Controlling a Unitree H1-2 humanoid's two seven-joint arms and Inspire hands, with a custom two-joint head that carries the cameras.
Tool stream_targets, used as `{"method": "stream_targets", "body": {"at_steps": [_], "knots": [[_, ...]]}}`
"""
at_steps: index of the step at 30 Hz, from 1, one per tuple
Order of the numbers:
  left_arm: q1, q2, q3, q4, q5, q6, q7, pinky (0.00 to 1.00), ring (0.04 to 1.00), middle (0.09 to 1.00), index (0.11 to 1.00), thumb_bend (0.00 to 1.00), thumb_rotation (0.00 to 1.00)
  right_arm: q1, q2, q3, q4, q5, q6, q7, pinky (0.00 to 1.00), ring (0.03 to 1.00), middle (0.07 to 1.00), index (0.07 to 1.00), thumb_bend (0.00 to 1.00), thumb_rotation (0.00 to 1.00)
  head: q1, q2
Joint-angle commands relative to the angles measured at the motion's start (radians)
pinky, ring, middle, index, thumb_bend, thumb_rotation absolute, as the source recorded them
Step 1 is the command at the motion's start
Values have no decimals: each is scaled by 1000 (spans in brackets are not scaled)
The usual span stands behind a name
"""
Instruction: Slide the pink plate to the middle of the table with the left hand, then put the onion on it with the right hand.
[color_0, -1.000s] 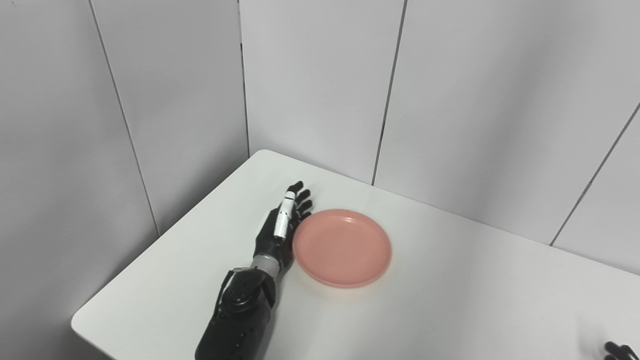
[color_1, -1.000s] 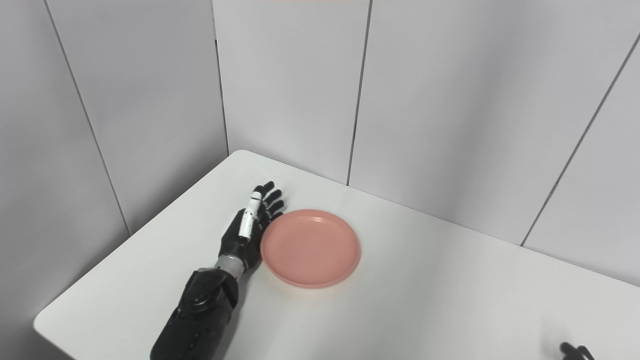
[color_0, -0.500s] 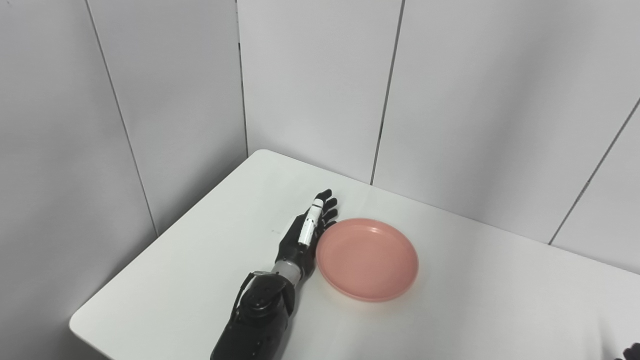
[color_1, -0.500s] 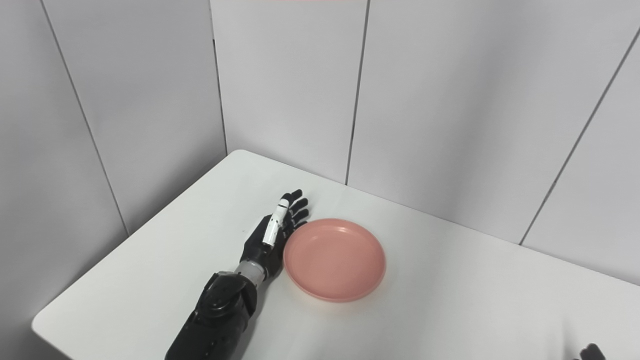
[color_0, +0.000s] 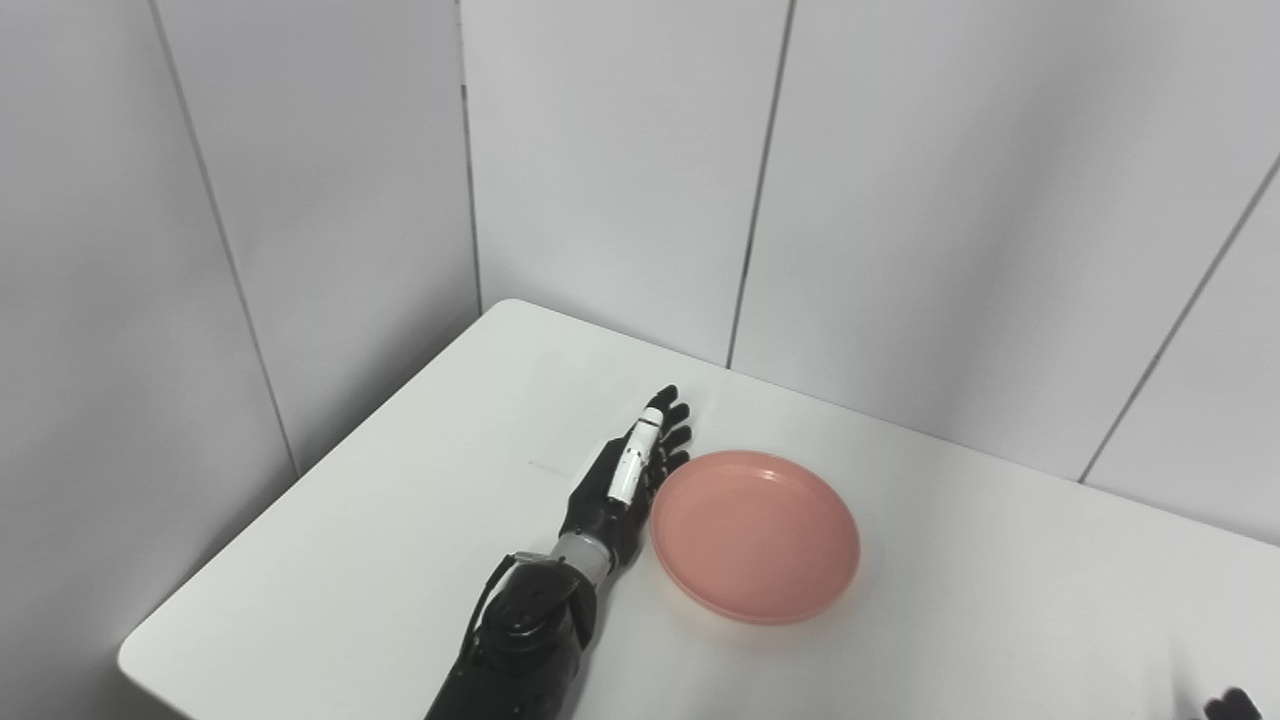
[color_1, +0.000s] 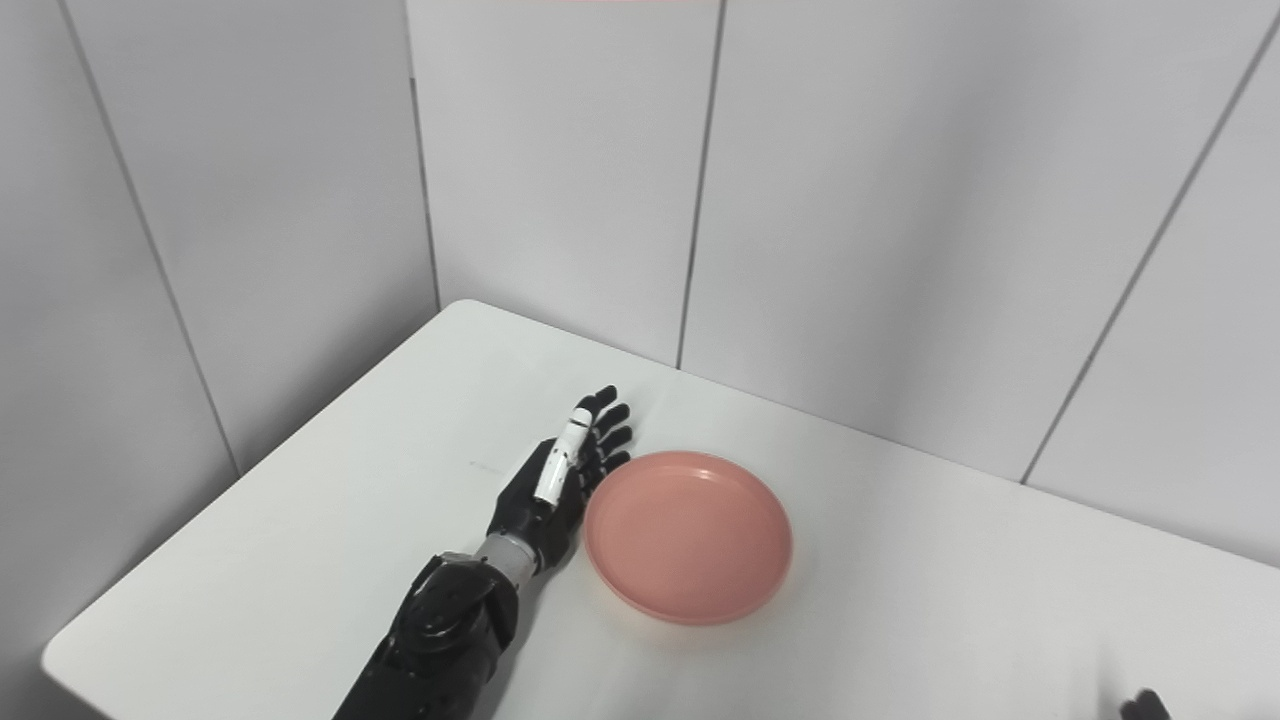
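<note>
A round pink plate (color_0: 756, 535) lies flat on the white table (color_0: 400, 520), with nothing on it. My left hand (color_0: 628, 475) is black with one white-cased finger; it rests open on its edge, fingers straight and pointing away, pressed against the plate's left rim. Of my right hand (color_0: 1232, 706) only a dark tip shows at the bottom right corner, so its state is hidden. No onion is in either view.
The table's left edge (color_0: 290, 480) runs diagonally down to a rounded near corner. Grey wall panels (color_0: 620, 170) stand close behind the table and along its left side. Bare white tabletop stretches to the right of the plate.
The left hand and the pink plate have slid together to the right and slightly nearer across the table. The camera has also drifted a little.
</note>
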Motion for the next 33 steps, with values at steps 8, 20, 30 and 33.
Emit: {"method": "stream_targets", "body": {"at_steps": [8,20,30,33], "knots": [[-16,-25,-19,-76,23,52,-4,953,954,969,955,411,1000,1,20,20,-84,-38,47,-21,1000,1000,1000,1000,203,1000,-69,36],[-4,-56,-37,-113,36,94,-9,971,987,986,970,392,1000,6,28,43,-111,-64,44,-26,1000,1000,1000,1000,94,1000,-175,97],[6,-76,-55,-132,34,94,-27,976,991,994,968,416,1000,6,51,58,-101,-72,48,-35,1000,1000,1000,1000,170,1000,-303,153],[9,-79,-62,-141,35,105,-36,983,993,999,978,410,1000,6,53,64,-91,-85,28,-37,1000,1000,1000,1000,201,1000,-307,154]]}}
